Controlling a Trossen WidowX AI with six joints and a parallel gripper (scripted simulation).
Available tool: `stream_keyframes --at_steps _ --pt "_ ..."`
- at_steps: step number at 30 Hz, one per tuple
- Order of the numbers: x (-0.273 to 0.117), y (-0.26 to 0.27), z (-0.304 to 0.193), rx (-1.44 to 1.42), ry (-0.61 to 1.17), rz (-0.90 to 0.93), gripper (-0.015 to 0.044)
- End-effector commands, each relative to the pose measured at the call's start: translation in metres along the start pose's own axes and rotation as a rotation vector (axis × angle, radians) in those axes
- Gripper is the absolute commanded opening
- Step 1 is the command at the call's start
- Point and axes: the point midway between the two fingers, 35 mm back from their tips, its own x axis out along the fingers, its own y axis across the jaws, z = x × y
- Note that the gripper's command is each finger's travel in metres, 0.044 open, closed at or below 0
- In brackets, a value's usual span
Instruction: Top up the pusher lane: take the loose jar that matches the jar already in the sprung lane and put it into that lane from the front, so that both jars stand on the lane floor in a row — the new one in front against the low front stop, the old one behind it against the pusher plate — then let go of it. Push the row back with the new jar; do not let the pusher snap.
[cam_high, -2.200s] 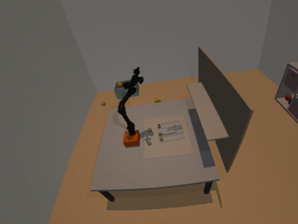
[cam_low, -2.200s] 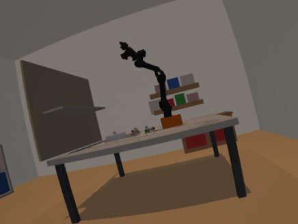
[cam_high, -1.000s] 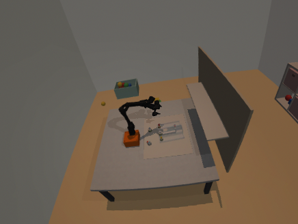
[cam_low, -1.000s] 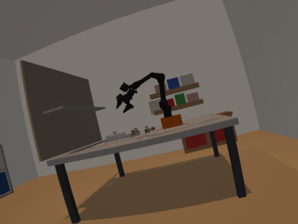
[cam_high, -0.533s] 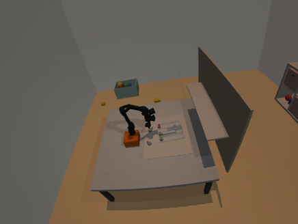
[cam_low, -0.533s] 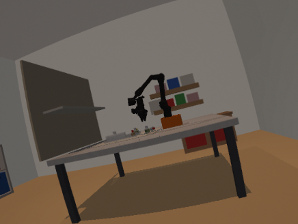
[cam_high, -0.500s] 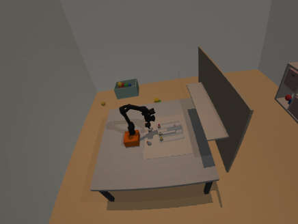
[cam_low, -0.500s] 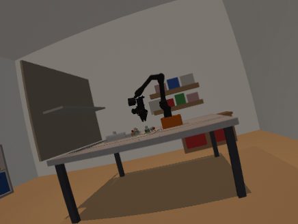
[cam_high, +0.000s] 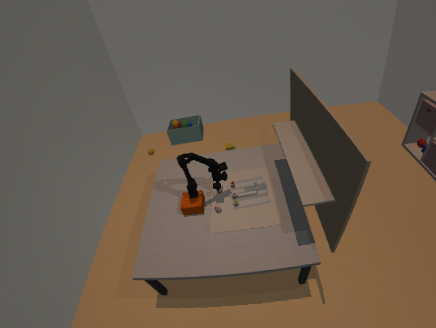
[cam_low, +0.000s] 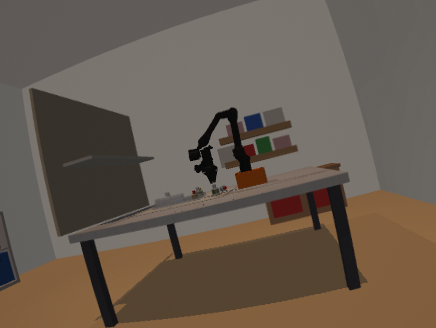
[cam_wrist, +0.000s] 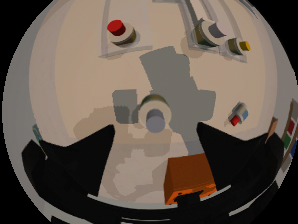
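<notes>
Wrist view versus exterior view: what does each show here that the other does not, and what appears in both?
Only the wrist view shows the grey-lidded jar directly below the open gripper, plus lid colours: a red-lidded jar and a yellow-lidded jar.

Only the exterior view shows the whole arm, the table legs and the dark wall panel with its shelf.

Both show the orange base, the pale mat and the small jars near the lanes.
</notes>
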Motion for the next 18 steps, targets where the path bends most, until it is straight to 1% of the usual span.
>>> stream_keyframes --at_steps 1,6,18 --pt "0.014 0.001 -0.001 0.002 0.006 0.002 0.044" --pt "0.016 0.001 -0.001 0.002 0.006 0.002 0.044" --pt "0.036 0.001 -0.001 0.002 0.007 0.002 0.044"
